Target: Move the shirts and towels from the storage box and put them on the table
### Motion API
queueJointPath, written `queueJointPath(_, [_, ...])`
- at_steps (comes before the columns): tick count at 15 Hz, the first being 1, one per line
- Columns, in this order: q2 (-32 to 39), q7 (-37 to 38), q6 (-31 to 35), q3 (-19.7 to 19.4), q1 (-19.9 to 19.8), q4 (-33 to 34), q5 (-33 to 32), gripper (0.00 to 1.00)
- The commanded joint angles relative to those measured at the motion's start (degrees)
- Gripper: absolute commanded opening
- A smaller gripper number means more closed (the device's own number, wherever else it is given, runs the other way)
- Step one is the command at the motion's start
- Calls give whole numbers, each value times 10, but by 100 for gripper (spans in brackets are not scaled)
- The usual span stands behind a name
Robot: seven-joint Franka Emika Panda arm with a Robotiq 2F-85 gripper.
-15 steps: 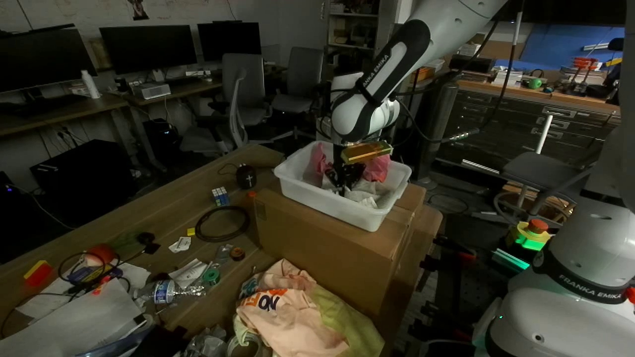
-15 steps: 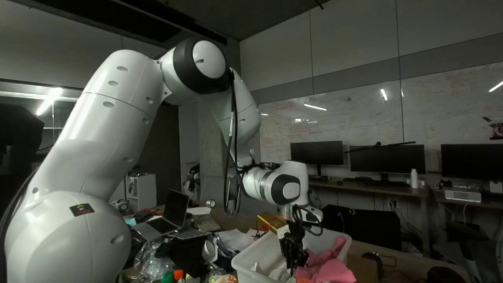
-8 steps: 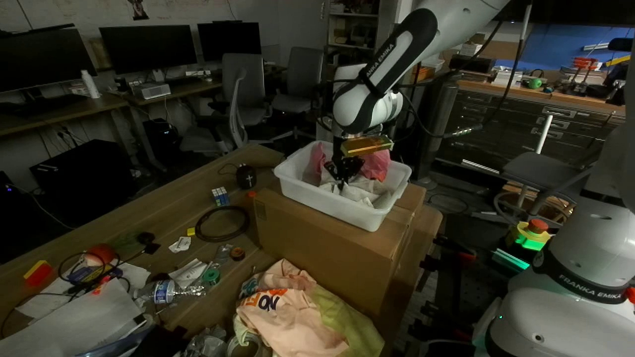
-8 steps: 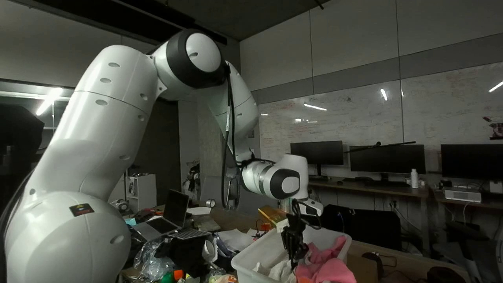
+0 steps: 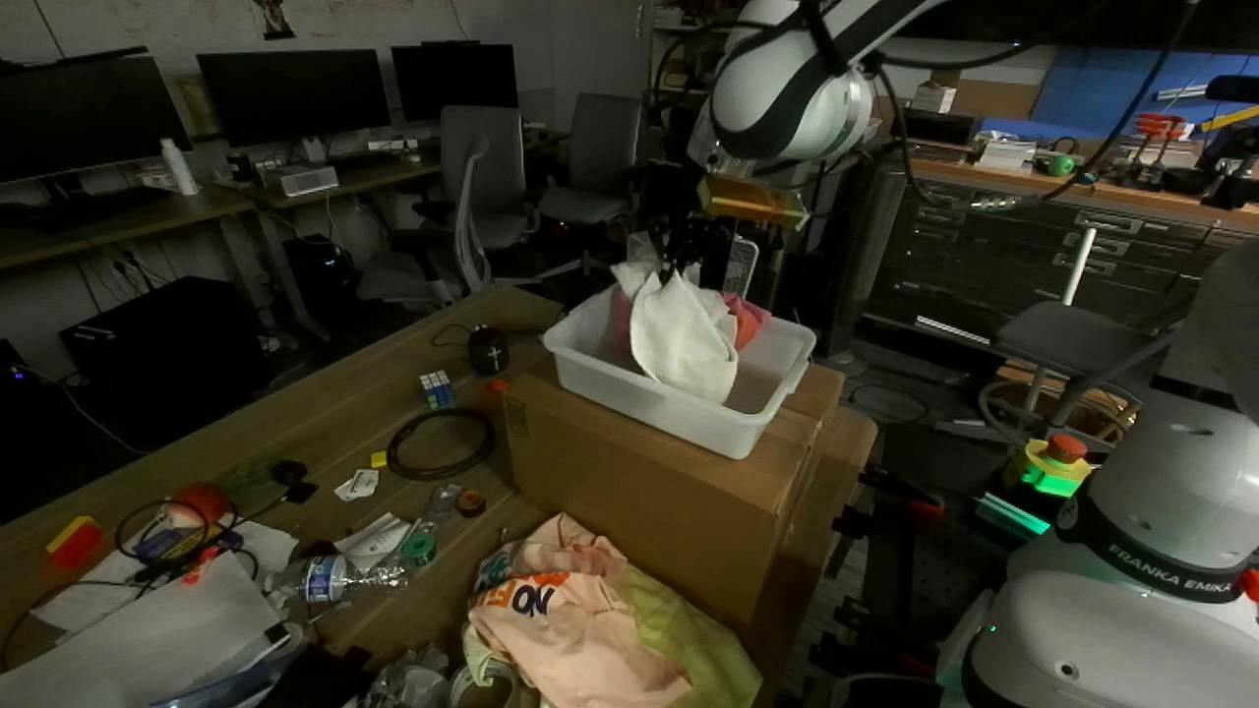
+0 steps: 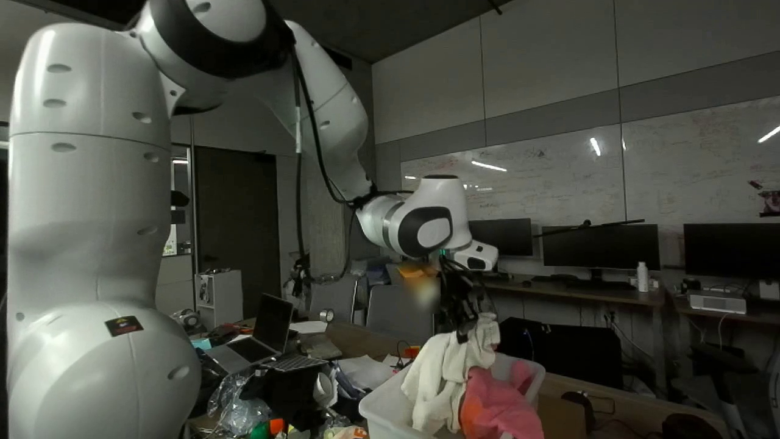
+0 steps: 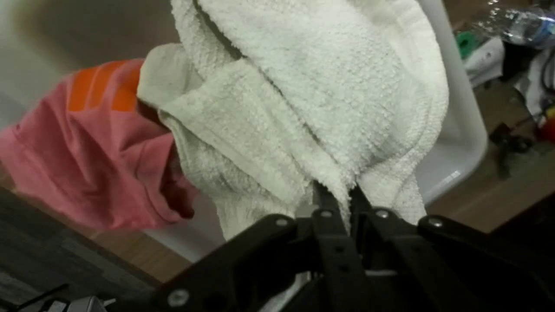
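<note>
The pincer (image 7: 341,195) was clamped on a white towel (image 7: 303,86) that hung, at its six o'clock in an exterior view, over the storage box (image 5: 649,403). At nine o'clock from the pincer in the wrist view, a pink shirt (image 7: 104,151) lay crumpled beside the towel. The storage box stood on a carton (image 5: 639,492); at its seven o'clock a peach cloth (image 5: 580,629) lay on the tabletop (image 5: 334,423).
</note>
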Motion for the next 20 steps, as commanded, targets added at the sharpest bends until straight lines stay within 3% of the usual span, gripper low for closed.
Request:
queueJointPath(1, [-141, 6, 12, 10, 1, -56, 44, 3])
queueJointPath(7, [-276, 31, 0, 34, 8, -68, 85, 3])
queueJointPath(11, [-314, 48, -23, 56, 11, -59, 84, 3])
queueJointPath(16, [-312, 16, -177, 78, 43, -39, 71, 3])
queueJointPath(20, [-299, -11, -281, 100, 91, -28, 85, 3])
